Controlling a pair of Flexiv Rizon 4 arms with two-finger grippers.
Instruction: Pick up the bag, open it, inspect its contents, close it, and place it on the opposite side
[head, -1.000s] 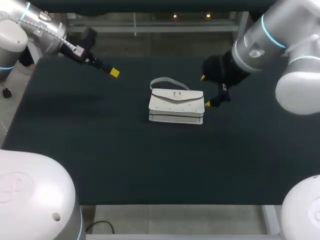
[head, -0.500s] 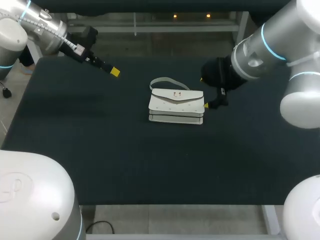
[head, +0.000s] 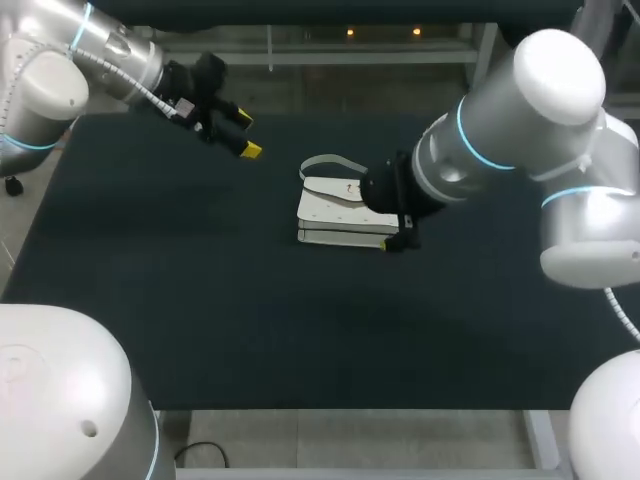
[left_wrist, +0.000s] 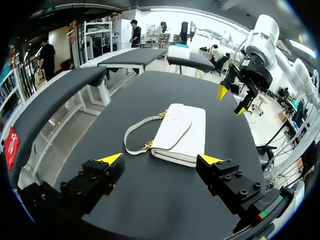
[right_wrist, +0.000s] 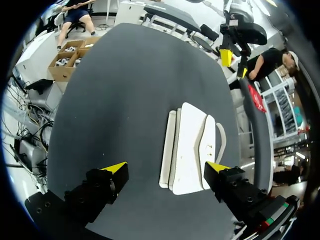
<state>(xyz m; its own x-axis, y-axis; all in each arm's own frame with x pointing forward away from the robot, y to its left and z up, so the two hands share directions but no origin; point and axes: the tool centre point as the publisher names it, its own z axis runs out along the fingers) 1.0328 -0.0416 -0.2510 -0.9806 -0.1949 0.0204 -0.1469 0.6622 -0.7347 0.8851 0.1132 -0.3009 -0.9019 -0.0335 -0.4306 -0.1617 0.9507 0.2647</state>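
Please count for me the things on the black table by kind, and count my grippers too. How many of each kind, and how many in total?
White flap handbag with a strap: 1
Two-finger grippers with yellow tips: 2 (left gripper, right gripper)
Total: 3

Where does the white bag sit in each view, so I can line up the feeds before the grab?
Head view: the white bag lies at the table's middle, its right end hidden under the right arm.
Left wrist view: ahead of the open left hand, well clear of it.
Right wrist view: close ahead of the open right hand, untouched.
Shared landmark: the strap, looping off one long edge.
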